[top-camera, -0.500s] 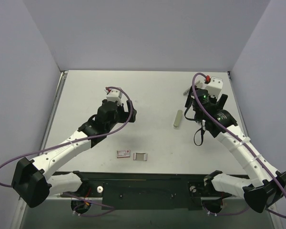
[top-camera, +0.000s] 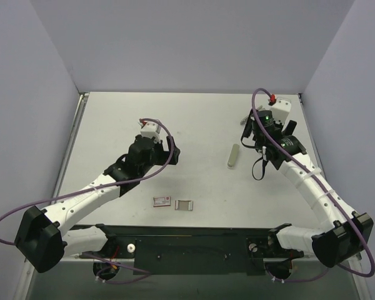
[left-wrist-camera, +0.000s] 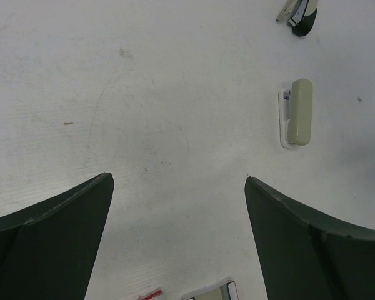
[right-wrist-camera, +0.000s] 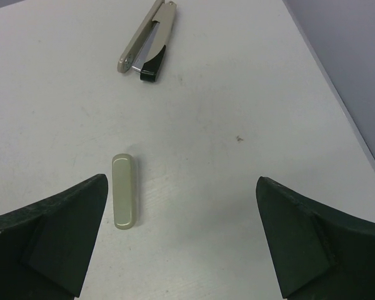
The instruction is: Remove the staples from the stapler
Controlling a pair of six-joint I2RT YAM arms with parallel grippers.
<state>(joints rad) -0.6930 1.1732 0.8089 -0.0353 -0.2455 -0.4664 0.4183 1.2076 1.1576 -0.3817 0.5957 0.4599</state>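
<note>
Two staplers lie on the white table. One is small and pale grey-green, with a white base. Farther off lies the other, opened up, with a silver magazine and a black-tipped top. My right gripper (right-wrist-camera: 181,178) hangs open above the table, its left finger just right of the pale stapler, touching nothing. My left gripper (left-wrist-camera: 177,177) is open too, over bare table, with the pale stapler (left-wrist-camera: 298,112) well off to its right. No staples show.
A small red-and-white box (top-camera: 162,200) and a small grey-and-white box (top-camera: 184,204) lie near the front edge, between the arms. Pale walls close the table on the left, back and right.
The right arm has drawn slightly back and left and turned its wrist. The left gripper has shifted a little toward the near edge. Neither stapler has moved.
</note>
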